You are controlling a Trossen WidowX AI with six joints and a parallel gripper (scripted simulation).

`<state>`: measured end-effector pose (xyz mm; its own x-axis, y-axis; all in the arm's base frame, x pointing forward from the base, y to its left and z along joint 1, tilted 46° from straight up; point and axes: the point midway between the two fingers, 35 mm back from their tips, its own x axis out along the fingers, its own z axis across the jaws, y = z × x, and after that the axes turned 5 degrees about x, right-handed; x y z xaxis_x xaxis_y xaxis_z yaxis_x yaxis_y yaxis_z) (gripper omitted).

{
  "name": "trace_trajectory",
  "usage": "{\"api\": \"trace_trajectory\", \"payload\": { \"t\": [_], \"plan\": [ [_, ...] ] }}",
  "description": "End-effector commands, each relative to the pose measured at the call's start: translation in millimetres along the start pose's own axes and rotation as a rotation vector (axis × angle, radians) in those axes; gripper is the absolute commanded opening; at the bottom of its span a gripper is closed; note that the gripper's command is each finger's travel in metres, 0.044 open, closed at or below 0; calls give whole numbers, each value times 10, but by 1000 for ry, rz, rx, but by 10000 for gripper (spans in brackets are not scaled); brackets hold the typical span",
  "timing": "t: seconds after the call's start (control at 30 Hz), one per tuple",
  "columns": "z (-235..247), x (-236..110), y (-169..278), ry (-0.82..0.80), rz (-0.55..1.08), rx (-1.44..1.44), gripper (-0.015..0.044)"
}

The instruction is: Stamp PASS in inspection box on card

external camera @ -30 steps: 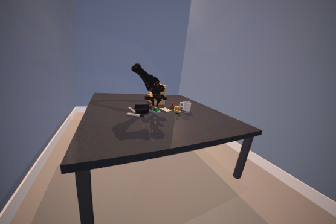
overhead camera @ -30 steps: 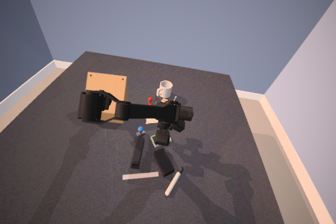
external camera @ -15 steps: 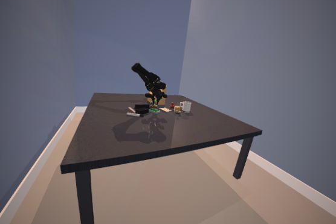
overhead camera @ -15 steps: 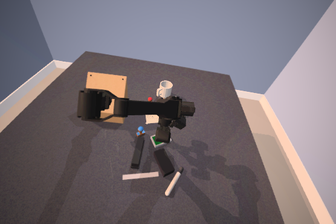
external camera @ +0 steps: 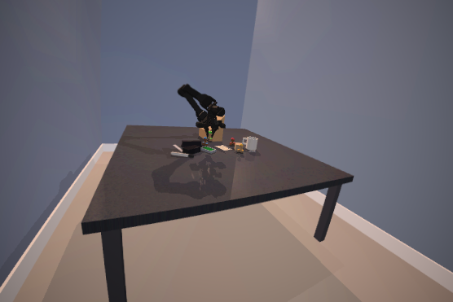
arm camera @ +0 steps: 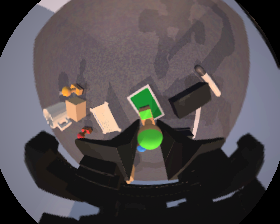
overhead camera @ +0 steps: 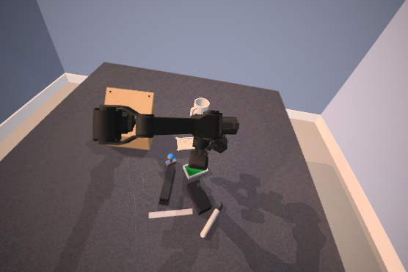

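My gripper (external camera: 210, 137) (arm camera: 148, 122) is shut on the green-knobbed stamp (external camera: 210, 133) (arm camera: 150, 139), held upright with its block downward. In the wrist view the block overlaps the near part of the green ink pad (overhead camera: 194, 171) (external camera: 208, 149) (arm camera: 141, 99); in the exterior view it hangs clear above the bench. The stamp's face is hidden. The pale card (overhead camera: 184, 143) (external camera: 223, 147) (arm camera: 106, 118) lies flat beside the pad; its markings are too small to read, and the arm hides part of it in the top view.
A blue stamp (overhead camera: 170, 160) stands near the pad. A red stamp (arm camera: 84, 132), a yellow stamp (arm camera: 71, 90), a wooden block (arm camera: 76, 109) and a white mug (overhead camera: 201, 105) are beyond the card. Black block (overhead camera: 199, 197), black bar (overhead camera: 166, 186), pale strip (overhead camera: 170, 213) and marker (overhead camera: 210, 223) lie opposite.
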<state>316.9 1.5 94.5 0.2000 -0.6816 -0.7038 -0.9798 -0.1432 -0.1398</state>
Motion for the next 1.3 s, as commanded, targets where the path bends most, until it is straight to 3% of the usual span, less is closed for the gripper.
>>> {"api": "trace_trajectory", "payload": {
  "t": [0.0,0.67,1.27],
  "plan": [
    [43,-33,-1,-3,-1,2,0],
    [1385,-34,536,-10,3,-184,0],
    [1427,58,556,-10,1,-189,0]
  ]
}}
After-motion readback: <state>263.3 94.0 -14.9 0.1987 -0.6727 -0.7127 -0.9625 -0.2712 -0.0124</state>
